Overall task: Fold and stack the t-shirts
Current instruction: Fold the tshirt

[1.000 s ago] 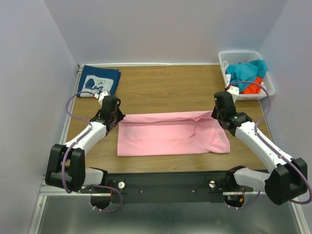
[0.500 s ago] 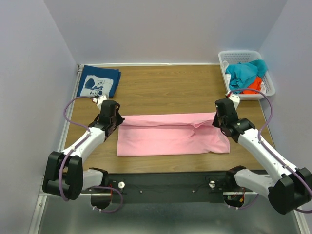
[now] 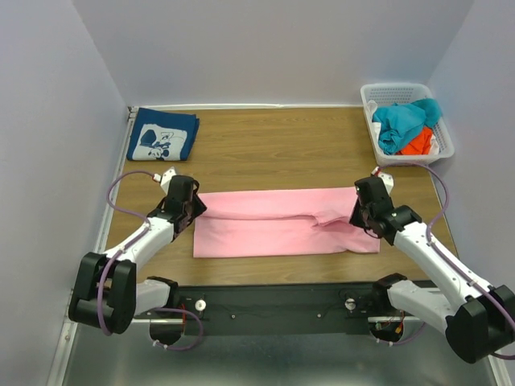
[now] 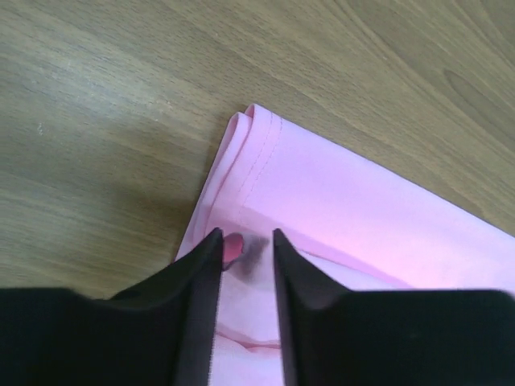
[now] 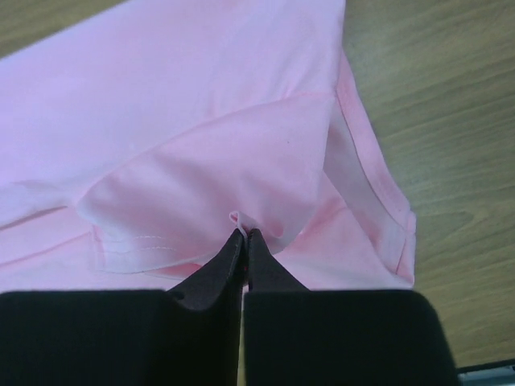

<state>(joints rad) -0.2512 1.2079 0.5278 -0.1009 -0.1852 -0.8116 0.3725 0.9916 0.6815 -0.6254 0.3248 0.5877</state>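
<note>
The light pink t-shirt lies spread across the table's near middle, its far edge folded towards the near side. My left gripper is at its left end. In the left wrist view the jaws stand slightly apart, with a small loop of pink cloth between them. My right gripper is at the shirt's right end. In the right wrist view it is shut on a pinch of the pink cloth. The navy t-shirt with a white cartoon print lies folded at the far left corner.
A white basket at the far right holds teal and orange cloth. A metal rail runs along the table's left edge. Bare wood lies between the pink shirt and the back wall.
Both grippers have moved towards the near edge, drawing the pink shirt's far edge over itself. The folded band is now wider front to back.
</note>
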